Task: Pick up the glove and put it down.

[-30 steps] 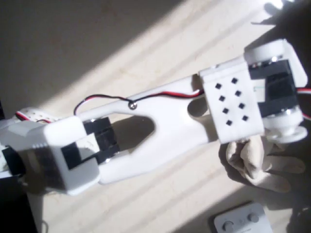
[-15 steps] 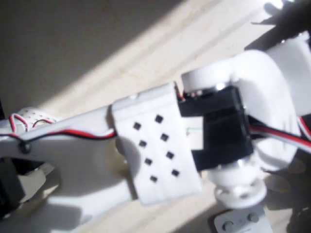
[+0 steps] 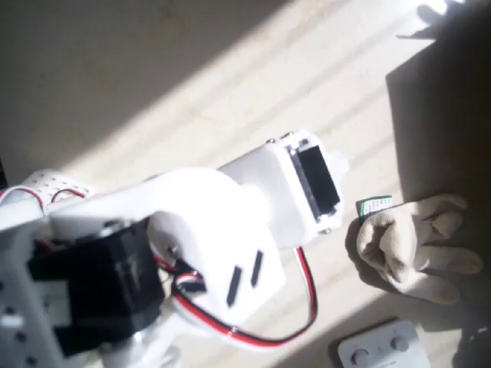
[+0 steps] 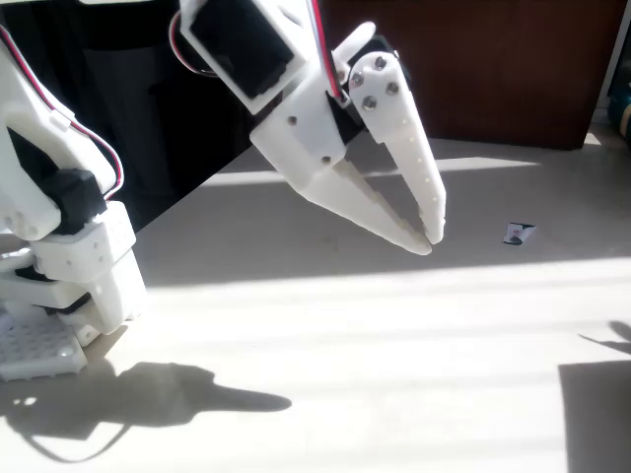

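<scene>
- so the glove [image 3: 414,245] is lying on the pale table [image 3: 230,77] at the right side of the overhead view, crumpled, stubby fingers pointing right, bunched cuff end facing left toward the arm
- its long axis is running roughly left-right in that view, tilted down a bit toward the right
- a small green card [image 3: 374,206] is sitting just at the glove's upper-left corner, touching it or nearly so, and a white device with round buttons [image 3: 381,349] is sitting near it below
- the gripper [image 4: 426,236] is hanging in the air in the fixed view, fingertips pinched together with nothing between them, pointing down and to the right
- the white arm [image 3: 230,230] is reaching in from the left of the overhead view, its wrist block ending just short of the glove, so I'd say the glove is lying ahead of the hand, off past the tips
- my guess: it's leaving the glove lying there and drawing back toward the arm's base, fingers shut and empty
</scene>
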